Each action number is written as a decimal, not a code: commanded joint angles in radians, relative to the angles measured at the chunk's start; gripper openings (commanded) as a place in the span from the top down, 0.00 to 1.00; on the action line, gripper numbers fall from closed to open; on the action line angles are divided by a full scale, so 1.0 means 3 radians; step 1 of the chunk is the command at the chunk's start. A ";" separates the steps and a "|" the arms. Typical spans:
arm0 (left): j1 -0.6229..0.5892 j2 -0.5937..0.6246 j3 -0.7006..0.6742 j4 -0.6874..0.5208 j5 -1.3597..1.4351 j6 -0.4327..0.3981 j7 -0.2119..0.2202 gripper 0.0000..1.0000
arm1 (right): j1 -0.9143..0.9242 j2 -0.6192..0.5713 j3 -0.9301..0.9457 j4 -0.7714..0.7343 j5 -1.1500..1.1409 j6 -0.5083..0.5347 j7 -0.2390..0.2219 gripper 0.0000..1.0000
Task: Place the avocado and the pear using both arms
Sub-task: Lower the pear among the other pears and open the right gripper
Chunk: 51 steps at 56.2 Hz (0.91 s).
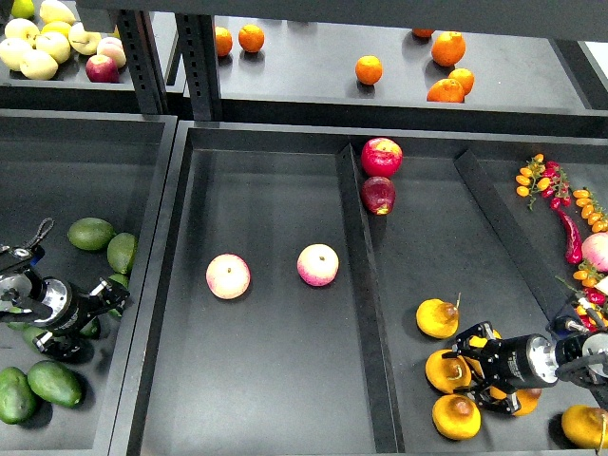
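Several dark green avocados lie in the left bin: one avocado [91,234] at the back, another [54,382] at the front. My left gripper [95,318] is low in that bin, fingers spread over a partly hidden avocado [117,282]. Several yellow-orange pears lie in the right bin's front. My right gripper [472,370] is open with its fingertips at one pear [445,371]. Another pear [436,318] lies just behind it, a third pear [455,417] in front. One more pear is mostly hidden under the gripper.
Two pink-yellow apples [228,275] [317,264] lie in the middle bin. Two red apples [380,157] sit at the back of the right bin. Peppers and small tomatoes [570,228] lie far right. Oranges [368,69] and pale fruit are on the back shelf.
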 commanded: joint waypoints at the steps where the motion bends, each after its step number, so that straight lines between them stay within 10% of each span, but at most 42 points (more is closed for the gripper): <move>1: -0.0004 -0.0003 0.0002 0.0017 -0.0002 0.0000 0.0000 0.16 | 0.0000 -0.0002 -0.0002 0.0000 -0.0028 0.0000 -0.0002 0.31; 16: -0.0014 -0.0003 0.0002 0.0012 -0.0002 0.0000 0.0000 0.16 | 0.0005 -0.0043 0.0003 0.0036 -0.0023 0.0000 -0.0002 0.01; 51: -0.0086 0.0110 -0.1245 -0.0004 -0.0518 0.0000 0.0000 0.00 | 0.0031 -0.0421 0.0785 0.0501 0.0524 0.0000 -0.0002 0.01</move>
